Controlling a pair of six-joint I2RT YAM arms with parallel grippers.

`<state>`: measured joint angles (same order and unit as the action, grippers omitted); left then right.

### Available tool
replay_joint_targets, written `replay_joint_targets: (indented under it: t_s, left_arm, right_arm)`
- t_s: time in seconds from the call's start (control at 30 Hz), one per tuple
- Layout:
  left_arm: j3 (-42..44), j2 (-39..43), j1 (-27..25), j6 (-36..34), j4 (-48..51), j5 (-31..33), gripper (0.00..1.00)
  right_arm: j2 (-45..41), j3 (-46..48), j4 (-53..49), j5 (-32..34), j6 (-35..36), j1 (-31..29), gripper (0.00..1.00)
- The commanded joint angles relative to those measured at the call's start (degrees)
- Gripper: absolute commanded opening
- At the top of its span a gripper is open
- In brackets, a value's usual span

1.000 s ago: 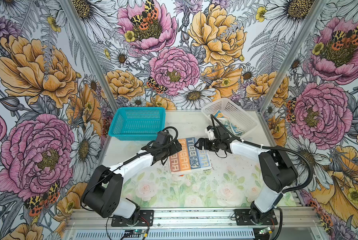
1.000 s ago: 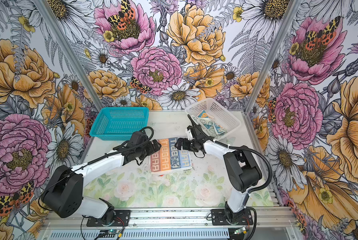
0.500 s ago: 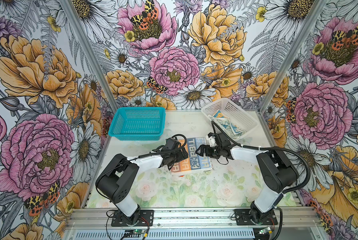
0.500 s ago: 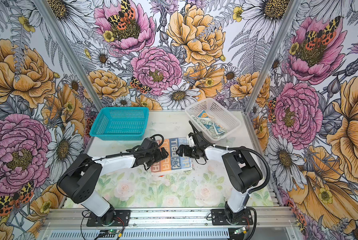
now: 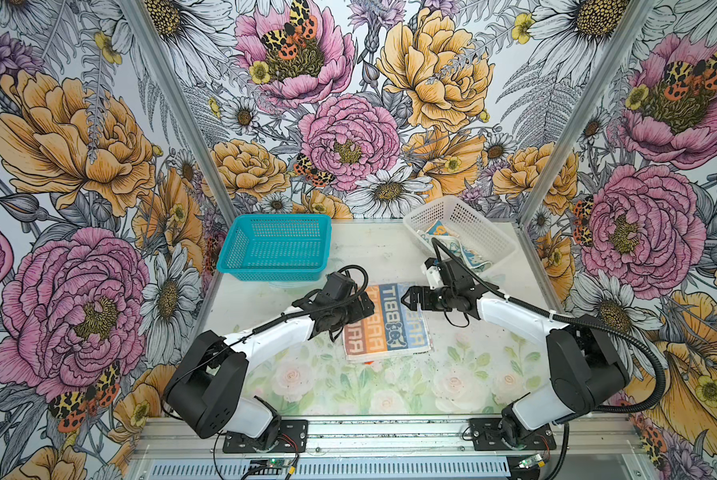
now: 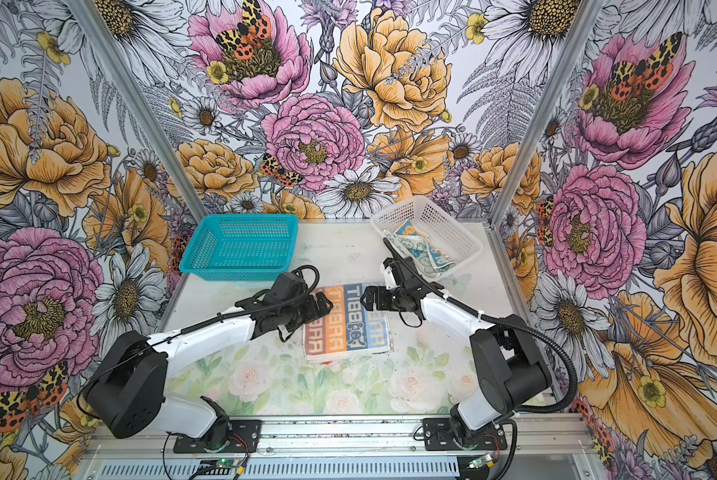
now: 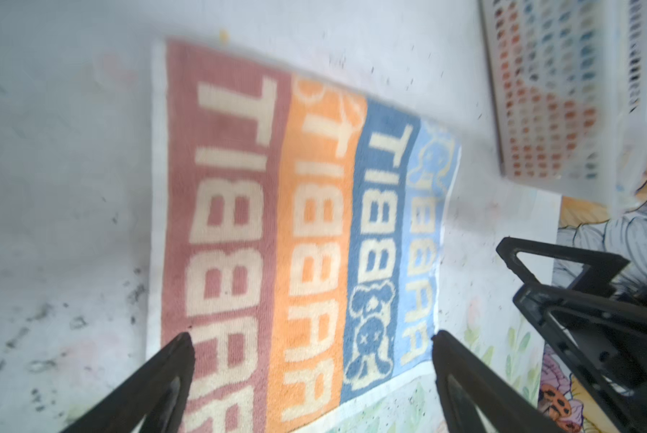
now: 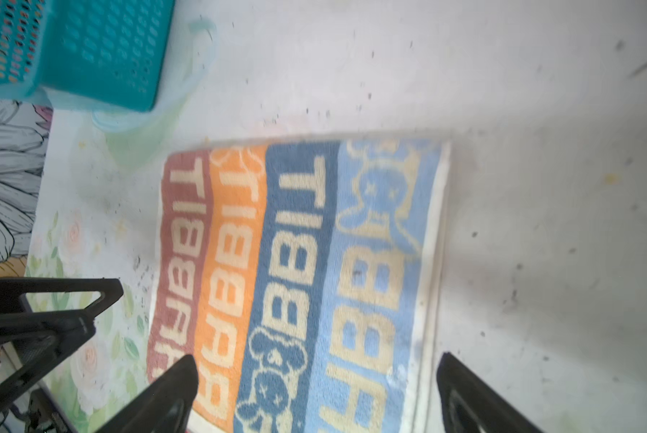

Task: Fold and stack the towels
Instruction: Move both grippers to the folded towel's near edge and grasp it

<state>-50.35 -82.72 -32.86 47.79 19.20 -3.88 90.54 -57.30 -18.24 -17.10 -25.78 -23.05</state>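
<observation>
Left gripper: my left gripper (image 5: 364, 307) stands wide open with nothing in it. In the left wrist view (image 7: 312, 337) the two fingers frame the lettered towel and neither one pinches cloth.
Left gripper place: it hangs over the left edge of the lettered towel (image 5: 390, 324). I cannot tell if it touches the cloth.
Right gripper: my right gripper (image 5: 407, 297) is also spread fully and holds nothing. The right wrist view (image 8: 316, 358) shows the fingers apart with the towel between them.
Right gripper place: it is over the far right part of the same towel and points toward the left gripper. The two sets of tips are near each other but apart.
Lettered towel: it lies flat near the middle of the tabletop (image 5: 390, 253). Its red, orange, dark blue and light blue bands carry cream letters.
White basket: the white basket (image 5: 477, 226) sits tilted at the far right corner of the tabletop, just behind my right arm's wrist.
Other towels: the other towels (image 6: 415, 249) lie crumpled inside the white basket. One has a teal print and a peach-orange one shows behind it.
Teal basket: the teal basket (image 5: 273, 272) stands at the far left corner, beyond my left arm.
</observation>
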Motion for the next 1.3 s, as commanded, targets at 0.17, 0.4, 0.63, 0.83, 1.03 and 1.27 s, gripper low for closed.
replay_joint_targets:
  t_s: [0.17,0.4,0.63,0.83,1.03,1.27]
  left_arm:
    - [-9.2,-5.5,4.4,-8.1,4.1,-0.6,0.99]
    - [-10.4,-10.8,3.9,-9.7,4.2,-1.4,0.99]
    - [-11.3,-13.7,3.5,-10.5,4.1,-1.5,0.99]
    - [-12.0,-15.2,3.5,-11.1,4.6,-1.3,0.99]
    - [-13.7,-16.9,3.5,-12.9,6.8,0.6,0.99]
    - [-17.4,-20.3,4.0,-15.9,10.6,4.4,0.99]
  right_arm:
    - [14.6,-14.9,-5.0,6.9,6.9,2.5,0.82]
    - [21.0,-18.5,-6.2,6.6,9.6,3.1,0.56]
    - [24.6,-20.2,-6.1,6.3,10.8,3.6,0.51]
    - [27.0,-21.9,-6.1,5.8,10.9,3.6,0.48]
    - [28.5,-22.4,-6.1,5.3,11.1,3.7,0.40]
    - [28.8,-22.7,-6.0,4.8,11.1,3.7,0.19]
